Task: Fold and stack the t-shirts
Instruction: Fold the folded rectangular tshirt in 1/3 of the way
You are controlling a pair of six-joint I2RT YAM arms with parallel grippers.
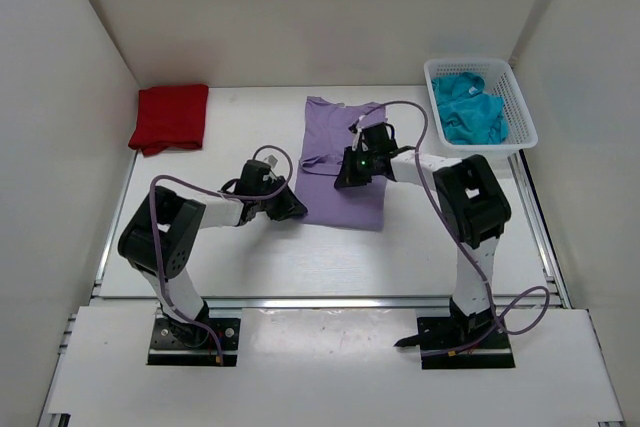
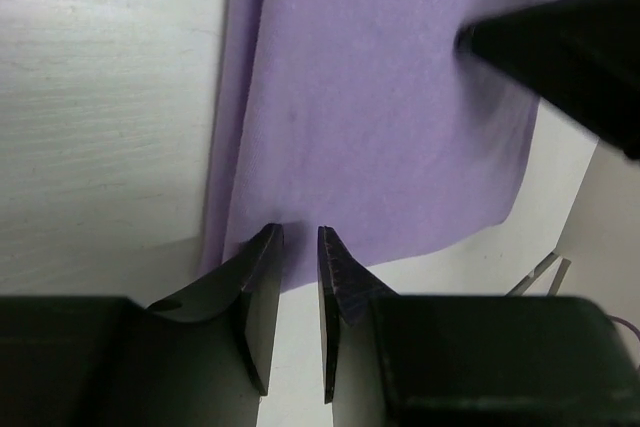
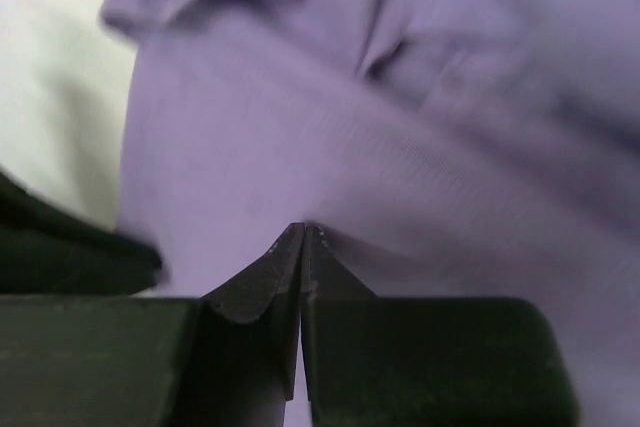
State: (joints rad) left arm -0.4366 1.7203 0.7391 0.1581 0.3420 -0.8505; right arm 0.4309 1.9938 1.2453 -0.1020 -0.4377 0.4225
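Deep red folded cloth t-shirt (image 1: 170, 117) is lying at the table's (image 1: 230, 257) far-left corner, prob. as stack base. Left gripper (image 2: 297, 239) is sitting at the near-left hem corner of the pale lavender cloth t-shirt (image 1: 340, 162), which is lying mid-table and looking part-folded. Jaws are standing a narrow gap apart, nothing clearly caught btwn them; prob. lining up on the hem. Right gripper (image 3: 303, 232) is bearing on the shirt's middle, jaws closed tight. Whether cloth is pinched can't be told, as the view is blurred. Teal cloth t-shirt (image 1: 470, 115) is waiting crumpled in the white plastic mesh basket (image 1: 522, 107) at the far-right corner, partly hidden by its wall.
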